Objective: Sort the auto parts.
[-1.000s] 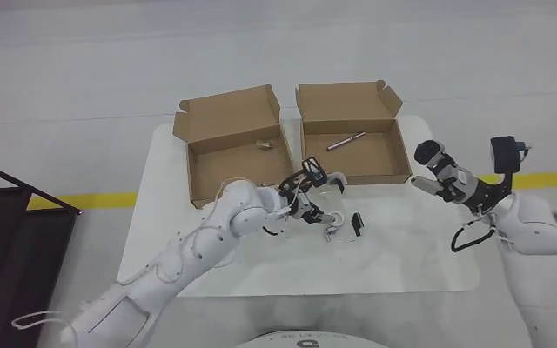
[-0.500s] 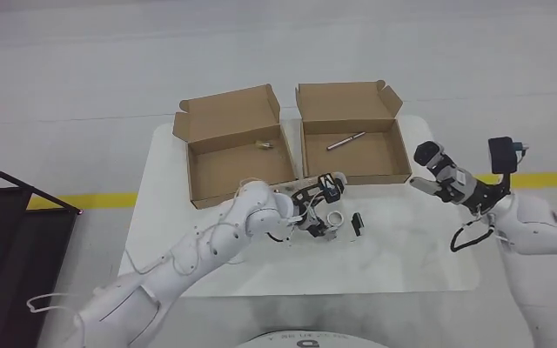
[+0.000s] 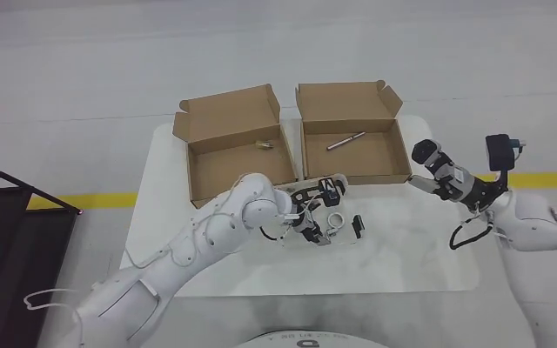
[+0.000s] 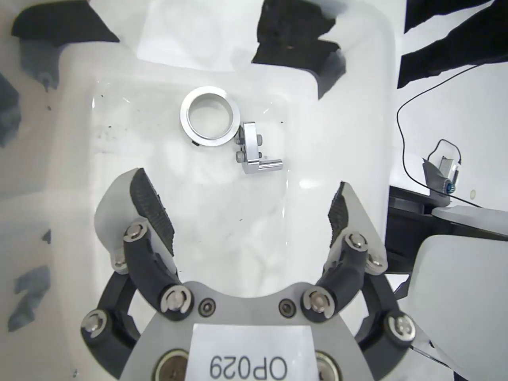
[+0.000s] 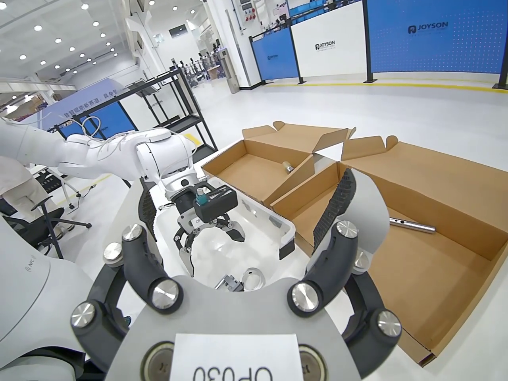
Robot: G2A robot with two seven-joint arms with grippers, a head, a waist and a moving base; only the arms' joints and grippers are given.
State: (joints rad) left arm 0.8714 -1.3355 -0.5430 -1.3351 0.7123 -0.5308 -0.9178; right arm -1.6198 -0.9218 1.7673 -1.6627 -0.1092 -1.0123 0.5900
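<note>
A silver ring [image 4: 210, 122] and a small silver bracket [image 4: 252, 152] lie touching each other on the floor of a clear plastic tray [image 4: 357, 93]. My left gripper [image 4: 246, 208] hangs open just above them with nothing between its fingers. The right wrist view shows it too, as the left gripper [image 5: 210, 239] over the ring [image 5: 254, 278] and bracket [image 5: 229, 282]. My right gripper [image 3: 420, 168] is open and empty, off the right box's outer corner. From above, the left gripper [image 3: 318, 228] sits in front of the two boxes.
Two open cardboard boxes stand side by side at the back. The left box [image 3: 235, 165] holds one small metal part [image 3: 264, 144]. The right box [image 3: 357, 157] holds a metal rod [image 3: 345, 141]. A black block [image 4: 293, 37] sits at the tray's rim.
My left gripper has shifted a little, turned and dropped lower over the ring and bracket. The right gripper has shifted slightly.
</note>
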